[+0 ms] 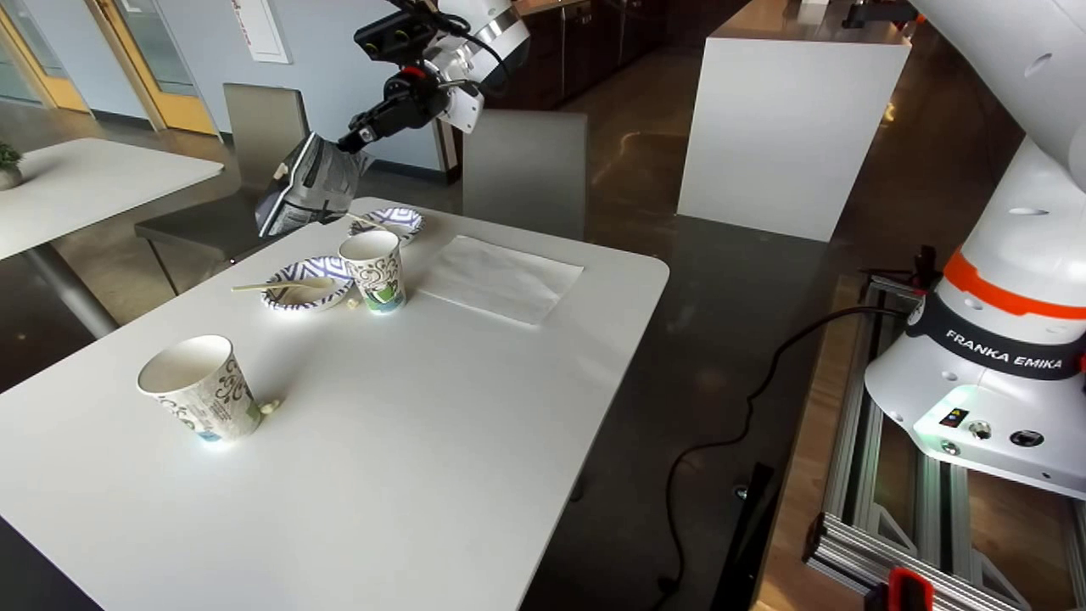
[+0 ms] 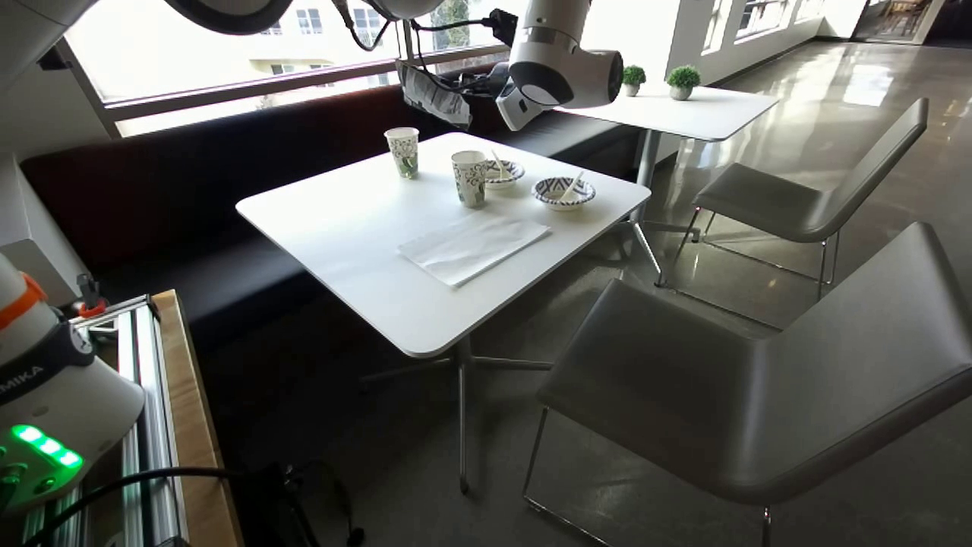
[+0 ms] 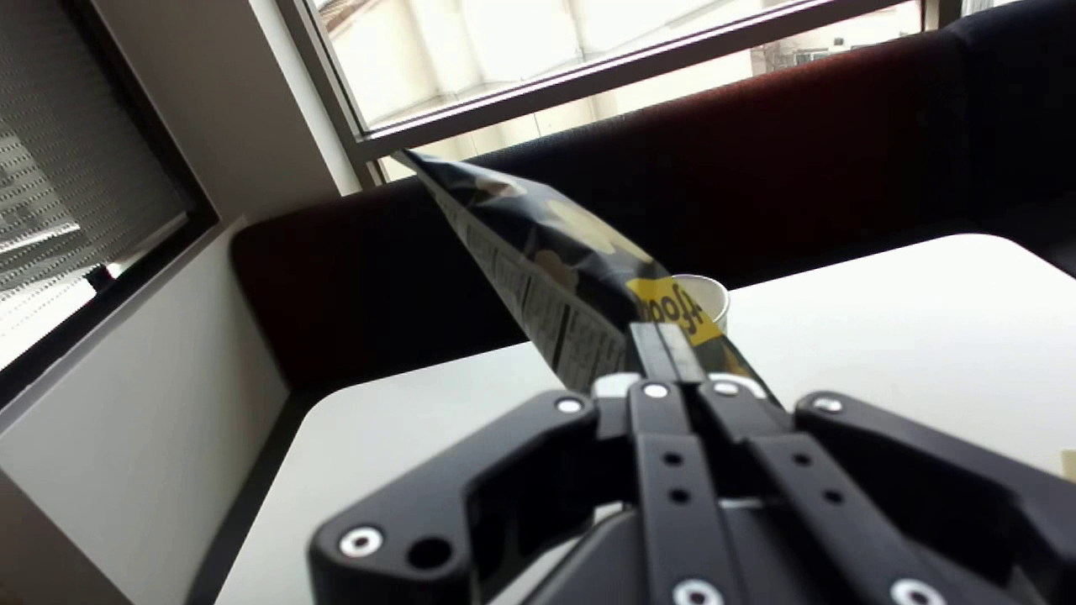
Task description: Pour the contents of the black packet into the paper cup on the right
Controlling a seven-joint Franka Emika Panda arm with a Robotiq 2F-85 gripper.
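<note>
My gripper [image 3: 667, 353] is shut on the black packet [image 3: 580, 252], pinching one edge. The packet hangs tilted in the air, with its yellow label and grey printed panel showing in the wrist view. In both exterior views the packet [image 1: 318, 182] [image 2: 433, 97] is above cup height, apart from both cups. Two patterned paper cups stand upright: a cup nearer the bench [image 1: 204, 390] [image 2: 404, 156] and a cup beside the bowls [image 1: 375, 271] [image 2: 469, 181]. One cup rim [image 3: 710, 298] shows behind the packet. Small whitish bits [image 1: 269, 407] lie beside a cup base; those inside the packet are hidden.
Two patterned bowls [image 1: 284, 297] [image 2: 563, 205] with light spoons stand near the cups. A white napkin [image 1: 505, 278] [image 2: 474, 247] lies flat on the white table [image 1: 407, 475]. Grey chairs [image 2: 683, 365], a dark bench [image 2: 190, 175] and another table [image 2: 706, 114] surround it.
</note>
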